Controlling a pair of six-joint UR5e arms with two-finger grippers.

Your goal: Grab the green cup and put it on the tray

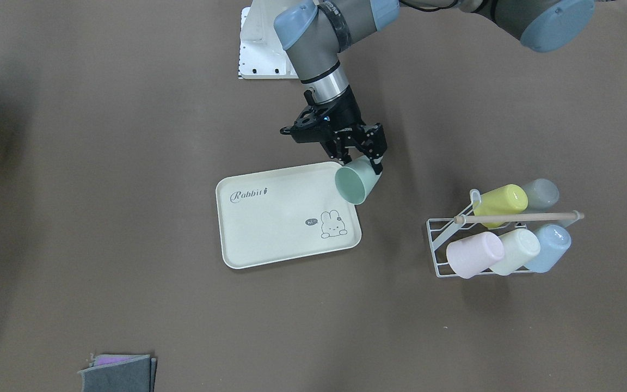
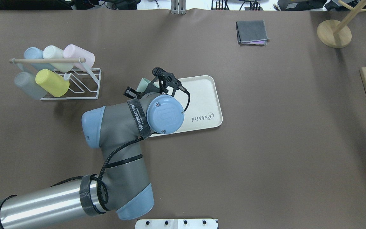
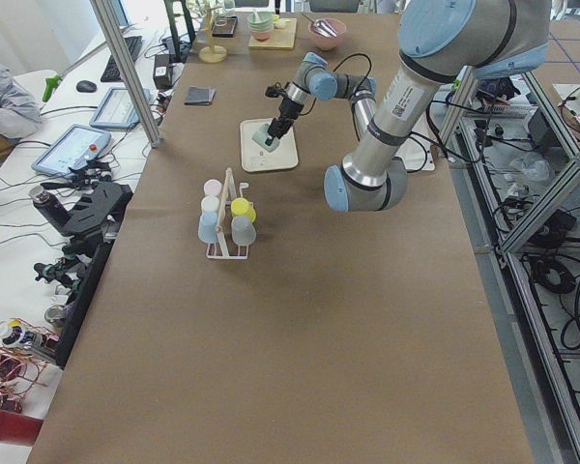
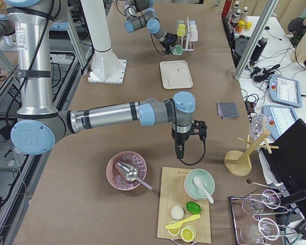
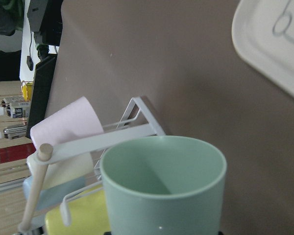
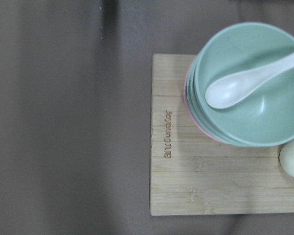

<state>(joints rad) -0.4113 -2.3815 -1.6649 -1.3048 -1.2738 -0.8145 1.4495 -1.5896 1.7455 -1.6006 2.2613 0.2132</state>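
above the tray's (image 1: 270,218) rack-side edge, the green cup (image 1: 356,184) hangs tilted, its mouth toward the tray and clear of the surface. the left gripper (image 1: 365,159) is clamped on its closed end. released like this, it would likely catch the raised rim, tip and roll onto the table. the hold is only at the base, so a sharp swing might loosen it. beyond stands the wire rack (image 1: 447,234) of cups. far off, the right gripper (image 4: 179,148) hovers; it is parted wide.
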